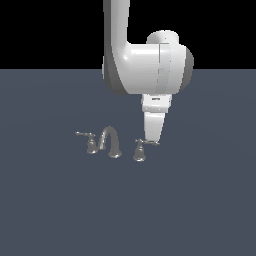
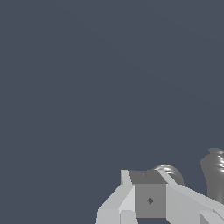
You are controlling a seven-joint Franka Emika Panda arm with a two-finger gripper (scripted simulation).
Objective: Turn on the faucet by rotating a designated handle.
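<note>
The chrome faucet stands on the dark floor in the exterior view. It has an arched spout point(image 1: 110, 142), a slimmer twin handle point(image 1: 88, 142) on the exterior view's left, and the designated handle point(image 1: 140, 151) with a flared base on the right. The handle's thin lever point(image 1: 150, 143) points to the exterior view's right. My gripper point(image 1: 151, 138) hangs from the white arm with its fingers together, its tip right at the lever's end. In the wrist view the gripper point(image 2: 146, 178) shows with a rounded chrome part point(image 2: 171, 171) just behind it and a second chrome piece point(image 2: 214, 175) at the edge.
The white arm point(image 1: 145, 65) stands above and behind the faucet. A flat dark blue-grey floor point(image 1: 60, 210) lies all around it.
</note>
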